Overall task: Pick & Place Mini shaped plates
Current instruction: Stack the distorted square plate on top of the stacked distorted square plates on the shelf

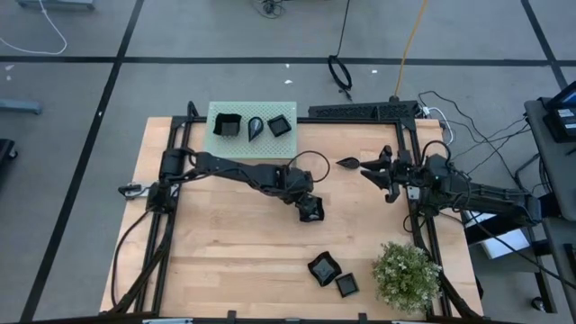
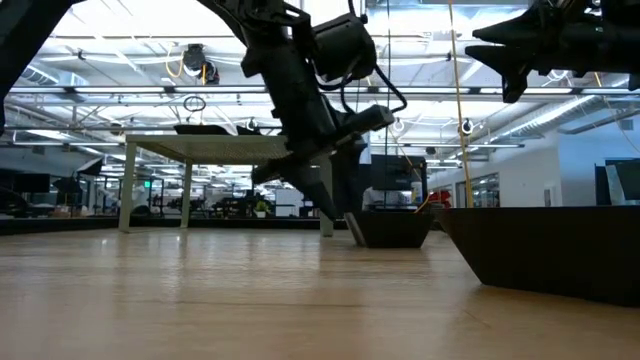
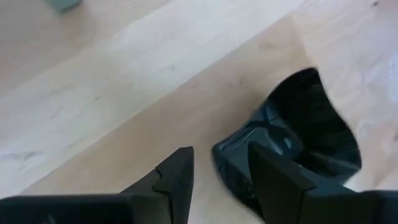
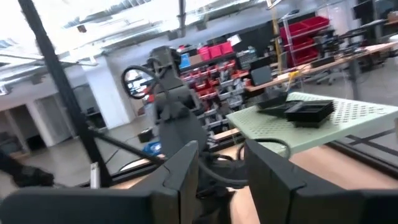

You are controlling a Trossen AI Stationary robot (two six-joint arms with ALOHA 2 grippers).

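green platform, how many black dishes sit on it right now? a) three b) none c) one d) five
a: the high view shows three mini shaped plates on the green platform: a square one, a teardrop one and another square one.

You've got a light wooden tabletop [image 1: 225,243] on a grey tiled floor [image 1: 81,99] with black and yellow cables [image 1: 405,45] trailing over it. Behind: open workshop hall, ceiling trusses with bright strip lights [image 2: 150,60], shelves of red storage bins [image 4: 305,31].
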